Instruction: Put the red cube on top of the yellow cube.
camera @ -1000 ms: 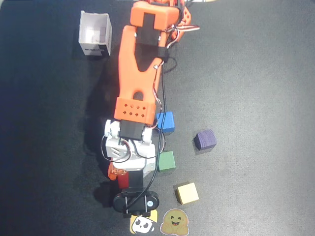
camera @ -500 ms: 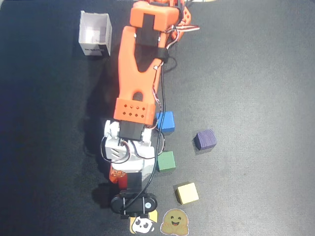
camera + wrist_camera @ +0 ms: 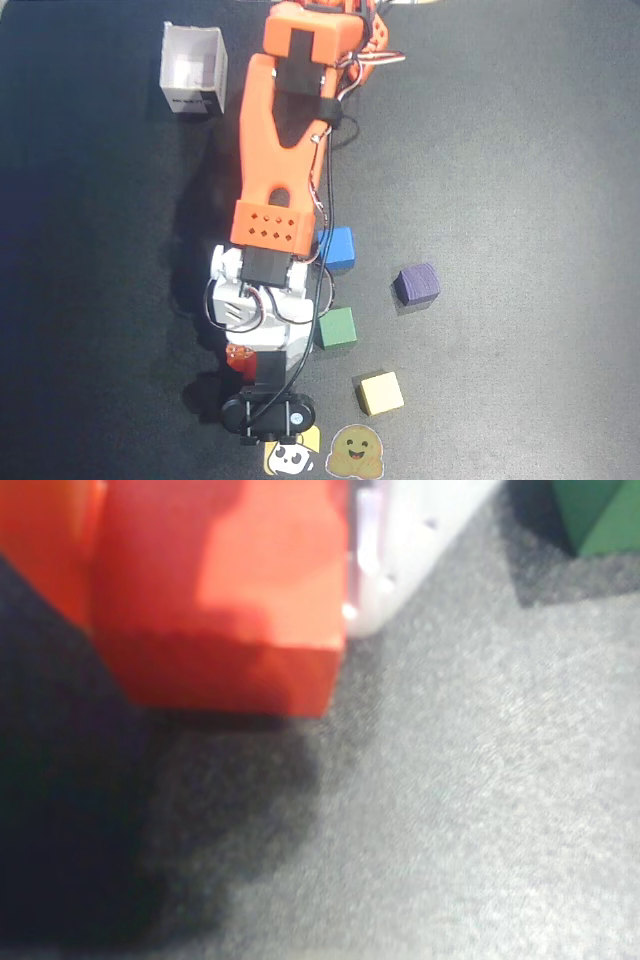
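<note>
The red cube (image 3: 238,358) sits low between my gripper's jaws (image 3: 246,366), left of centre in the overhead view. In the wrist view it fills the upper left (image 3: 230,610). My gripper (image 3: 220,580) is shut on it, with the orange finger (image 3: 45,540) against its left side and the white finger (image 3: 390,560) against its right. I cannot tell whether the cube rests on the mat or hangs just above it. The pale yellow cube (image 3: 381,392) lies on the mat to the right of the gripper, apart from it. It is out of the wrist view.
A green cube (image 3: 337,327) (image 3: 600,515) lies close to the gripper's right. A blue cube (image 3: 337,247) and a purple cube (image 3: 417,284) lie further up. A white open box (image 3: 193,68) stands at the top left. Two flat stickers (image 3: 292,458) (image 3: 352,452) lie at the bottom edge.
</note>
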Action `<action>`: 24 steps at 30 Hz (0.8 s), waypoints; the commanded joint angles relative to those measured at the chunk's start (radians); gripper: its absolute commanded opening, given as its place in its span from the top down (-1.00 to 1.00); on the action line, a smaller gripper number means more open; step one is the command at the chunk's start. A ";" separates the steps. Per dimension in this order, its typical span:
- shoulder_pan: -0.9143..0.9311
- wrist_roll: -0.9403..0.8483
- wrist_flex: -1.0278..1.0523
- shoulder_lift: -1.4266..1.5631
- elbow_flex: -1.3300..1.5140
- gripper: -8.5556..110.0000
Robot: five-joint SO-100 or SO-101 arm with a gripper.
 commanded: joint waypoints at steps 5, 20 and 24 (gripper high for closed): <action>-0.018 0.052 0.153 0.081 -0.144 0.78; -0.143 0.112 0.341 0.163 -0.259 0.78; -0.204 0.155 0.365 0.189 -0.258 0.78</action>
